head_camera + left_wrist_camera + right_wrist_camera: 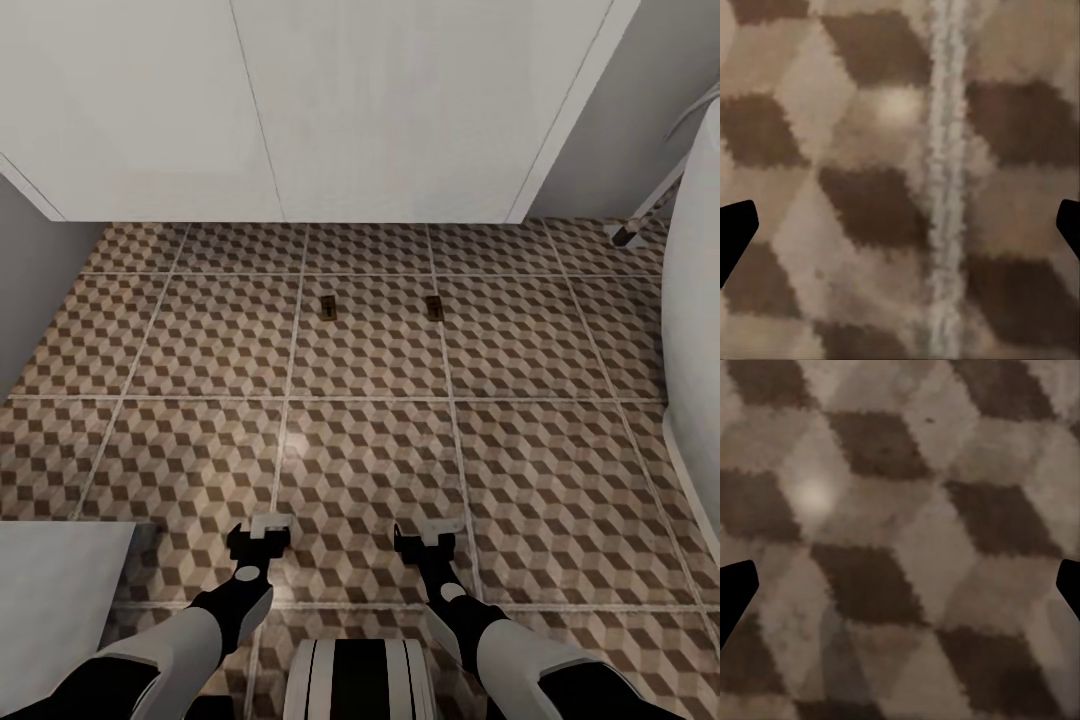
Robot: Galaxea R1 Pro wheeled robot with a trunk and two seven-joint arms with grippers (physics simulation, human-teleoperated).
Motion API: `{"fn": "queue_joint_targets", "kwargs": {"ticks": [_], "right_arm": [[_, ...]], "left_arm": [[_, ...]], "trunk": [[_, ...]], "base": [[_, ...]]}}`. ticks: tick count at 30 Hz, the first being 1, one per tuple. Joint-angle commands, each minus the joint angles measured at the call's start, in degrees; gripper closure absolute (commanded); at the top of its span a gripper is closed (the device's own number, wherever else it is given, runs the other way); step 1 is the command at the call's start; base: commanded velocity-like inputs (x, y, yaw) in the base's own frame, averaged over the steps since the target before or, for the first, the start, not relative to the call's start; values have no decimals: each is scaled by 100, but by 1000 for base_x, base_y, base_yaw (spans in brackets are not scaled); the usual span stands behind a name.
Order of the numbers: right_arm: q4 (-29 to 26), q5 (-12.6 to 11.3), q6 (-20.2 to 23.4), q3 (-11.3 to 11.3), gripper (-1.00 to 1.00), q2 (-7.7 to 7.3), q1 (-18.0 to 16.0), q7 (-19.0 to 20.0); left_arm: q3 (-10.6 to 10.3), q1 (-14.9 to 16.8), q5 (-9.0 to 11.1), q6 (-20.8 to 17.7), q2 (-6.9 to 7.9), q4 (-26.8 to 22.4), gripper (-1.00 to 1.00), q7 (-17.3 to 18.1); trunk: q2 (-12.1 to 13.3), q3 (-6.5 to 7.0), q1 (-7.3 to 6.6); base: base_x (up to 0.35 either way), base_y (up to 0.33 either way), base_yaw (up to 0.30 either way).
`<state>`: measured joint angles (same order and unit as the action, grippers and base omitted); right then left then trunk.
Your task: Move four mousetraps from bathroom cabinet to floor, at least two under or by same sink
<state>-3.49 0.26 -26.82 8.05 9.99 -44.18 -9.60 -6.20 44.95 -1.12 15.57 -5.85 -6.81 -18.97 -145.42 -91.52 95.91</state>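
Mousetraps, two showing: left mousetrap (pixel 328 308) and right mousetrap (pixel 433 307), both lying flat on the bathroom floor (pixel 370 450) in the upper middle of the head view, well apart from each other, just in front of the white front of the bathroom sink (pixel 300 110) that is spanning the top of the frame. Detail is too small to make out springs or markings.

Handling, judged: each is likely reading as a light, stiff wooden board, thin, sitting low on the tile; the wire spring is probably the delicate part. Best hold would be across the long edges of the board, fingers closing on bare wood, clear of the wire.

Left gripper (pixel 260 535), lower left of centre, hanging over the tiles with fingers (pixel 735 232) spread wide, nothing between them. Right gripper (pixel 428 540), lower centre-right, likewise; fingers (pixel 735 592) apart and holding nothing.

Surroundings: a white curved bathtub (pixel 695 380) running down the right edge; a grey wall (pixel 40 280) at the left; a pale flat surface (pixel 60 600) at lower left.
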Motion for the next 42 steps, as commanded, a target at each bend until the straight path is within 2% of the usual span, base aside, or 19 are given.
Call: {"fn": "queue_joint_targets", "kwargs": {"ticks": [1,18,19,27,32,39,42], "right_arm": [[6,2,-7,48,-100,1,-3,-50],[6,6,-7,48,-100,1,-2,-52],[6,8,-7,48,-100,1,-2,-51],[6,9,-7,48,-100,1,-2,-44],[6,9,-7,48,-100,1,-1,-43],[6,9,-7,48,-100,1,-2,-42],[6,9,-7,48,-100,1,-1,-42]], "left_arm": [[-44,4,-10,4,-2,8,-100,-47],[-26,3,39,5,-7,19,-100,-54],[2,4,210,6,5,8,-100,-54],[21,5,845,8,21,-26,-100,-60],[12,4,967,18,22,-35,-100,-52],[5,4,1022,37,27,-37,-100,-47],[-1,3,1010,73,30,-8,-100,-37]], "trunk": [[-1,-3,-1],[-1,-3,-1],[0,19,-3],[11,196,-24],[18,307,-37],[27,462,-55],[27,462,-55]], "base": [[0,0,0],[-16,0,0],[0,0,0],[0,0,0],[0,0,0],[16,-13,0],[100,-81,0]]}}
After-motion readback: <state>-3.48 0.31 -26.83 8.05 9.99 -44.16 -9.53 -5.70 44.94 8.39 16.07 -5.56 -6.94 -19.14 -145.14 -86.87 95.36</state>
